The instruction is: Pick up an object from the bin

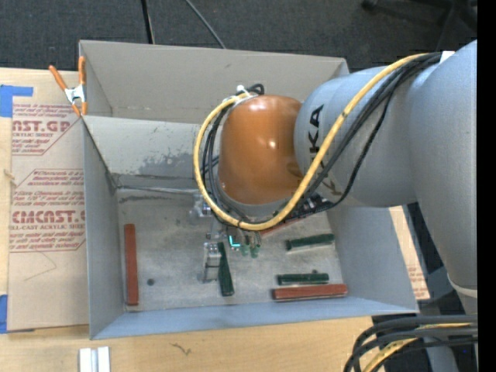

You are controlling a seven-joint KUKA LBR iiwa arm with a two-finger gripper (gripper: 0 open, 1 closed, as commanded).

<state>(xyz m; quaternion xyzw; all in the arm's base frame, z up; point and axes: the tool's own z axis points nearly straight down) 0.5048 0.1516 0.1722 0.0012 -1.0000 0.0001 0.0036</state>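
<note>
My gripper [215,256] is down near the middle of the bin's [101,208] front edge; a dark green stick [225,279] lies just beside it, nearer that edge. Whether it's open or closed, I cannot tell

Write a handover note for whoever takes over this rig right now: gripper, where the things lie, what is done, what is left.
Gripper: low over the middle of the bin, right beside the dark green stick; no grasp can be confirmed.
Things: left red stick along the left wall; upper green stick, lower green stick and right red stick at the right.
Done: arm is down in the bin.
Left: secure one thing, probably the dark green stick, and lift it out.
</note>
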